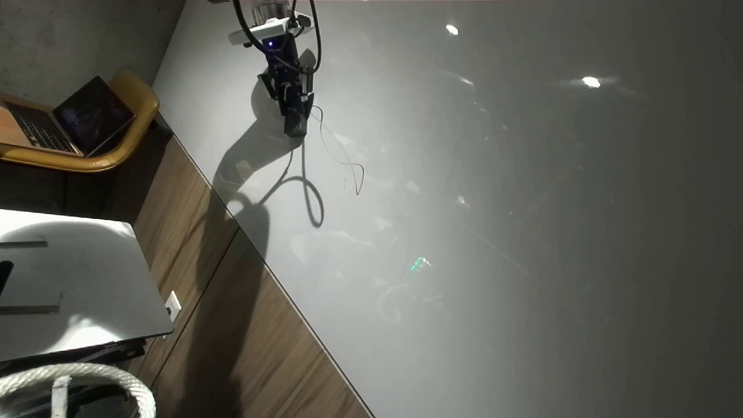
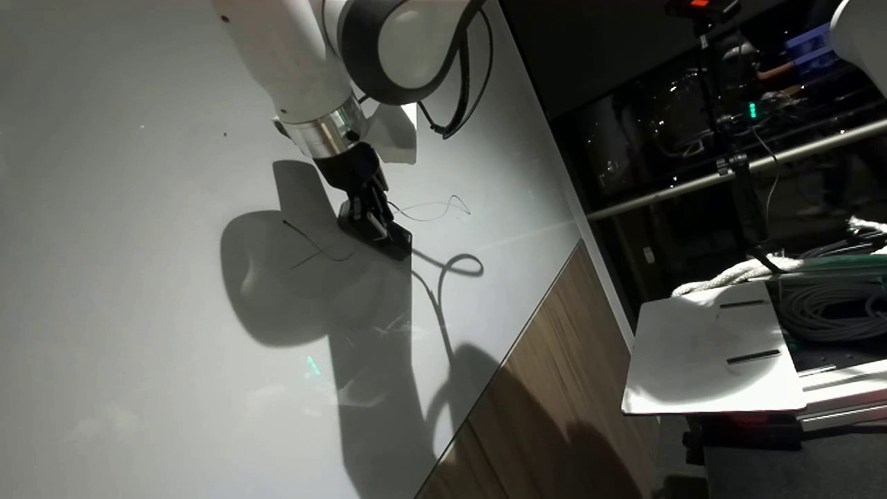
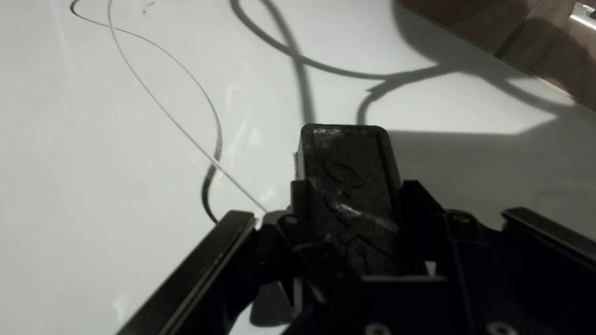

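One block (image 3: pixel 350 186) is clamped in the claw (image 3: pixel 356 201), I see; a thin string (image 3: pixel 214 161) curls beside the block, a laptop (image 1: pixel 90 116) well apart from it.

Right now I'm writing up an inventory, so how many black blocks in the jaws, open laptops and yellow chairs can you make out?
Black block between the jaws: 1
Open laptop: 1
Yellow chair: 1
Total: 3

There's a block (image 3: pixel 347 158) between the fingers (image 3: pixel 419 209), over the far left of the board (image 1: pixel 522 203) in an exterior view. Left of the board: panel (image 1: pixel 284 348), then a laptop (image 1: pixel 93 116) on a chair (image 1: pixel 142 104).
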